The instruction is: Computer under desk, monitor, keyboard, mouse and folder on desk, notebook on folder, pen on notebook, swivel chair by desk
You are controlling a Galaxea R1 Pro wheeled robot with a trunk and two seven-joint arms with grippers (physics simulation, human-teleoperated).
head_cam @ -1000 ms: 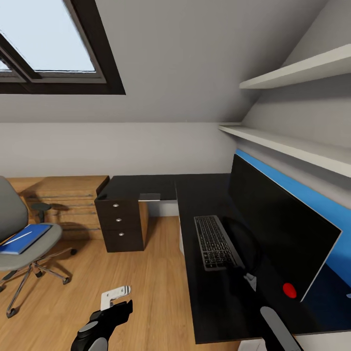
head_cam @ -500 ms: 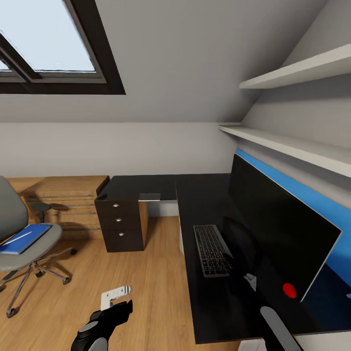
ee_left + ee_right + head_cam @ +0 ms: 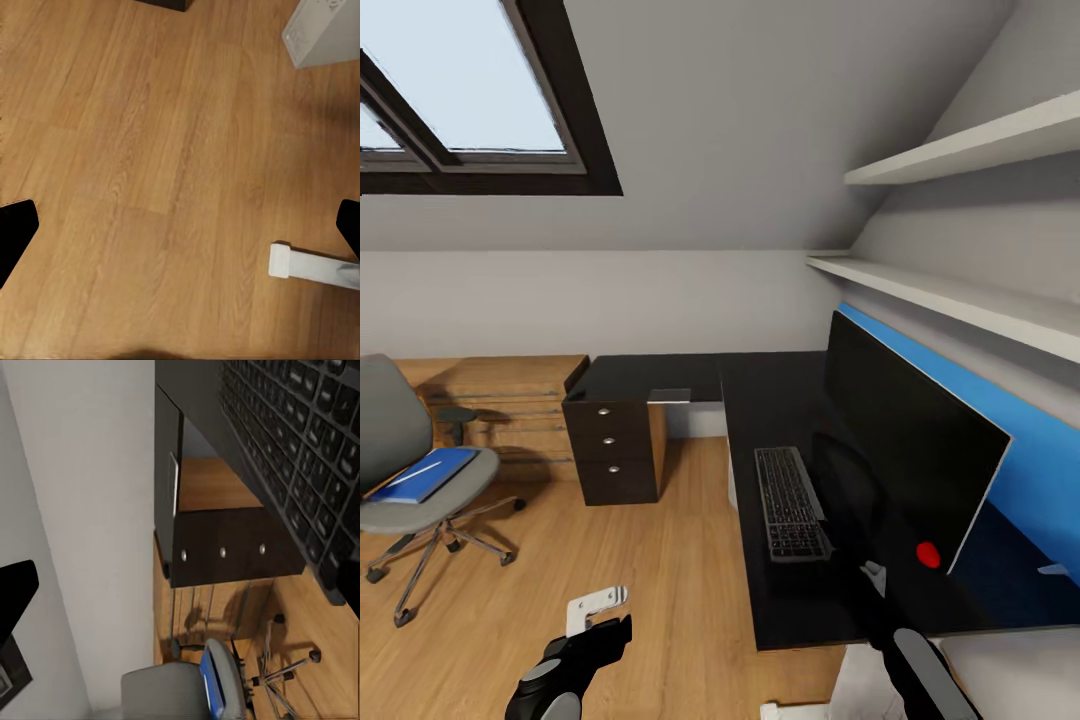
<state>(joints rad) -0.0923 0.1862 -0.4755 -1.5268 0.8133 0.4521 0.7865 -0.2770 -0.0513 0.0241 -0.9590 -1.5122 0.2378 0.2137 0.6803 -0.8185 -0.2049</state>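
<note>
even skylight daylight, soft shadows

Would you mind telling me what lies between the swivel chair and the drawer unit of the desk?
In the head view, only bare wooden floor separates the swivel chair from the desk drawers; a wooden dresser stands behind that gap.

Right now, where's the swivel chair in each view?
Head: swivel chair at far left on the wooden floor, blue folder on its seat.
Left wrist: not in it.
Right wrist: chair at the bottom edge.
Shared landmark: the desk's drawers with silver knobs.
</note>
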